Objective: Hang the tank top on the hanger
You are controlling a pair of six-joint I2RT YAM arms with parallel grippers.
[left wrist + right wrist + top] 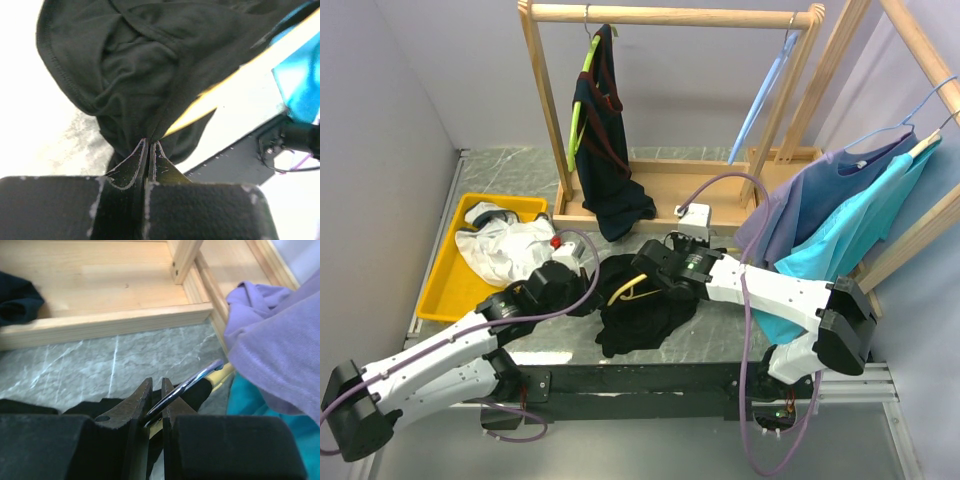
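Left gripper [150,143] pinches the tank top [140,65], right gripper [156,383] clamps the hanger [195,379]; yellow tray [445,265] apparently holds white cloth [505,250].

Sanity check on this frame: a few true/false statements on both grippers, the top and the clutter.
1. The left gripper is shut on the tank top's black fabric. True.
2. The right gripper is open and holds nothing. False: it is shut on the hanger's metal hook.
3. The white cloth lies in the yellow tray. True.
4. The tank top hangs on the wooden rack. False: it is bunched on the table between the arms; the navy garment hangs there.
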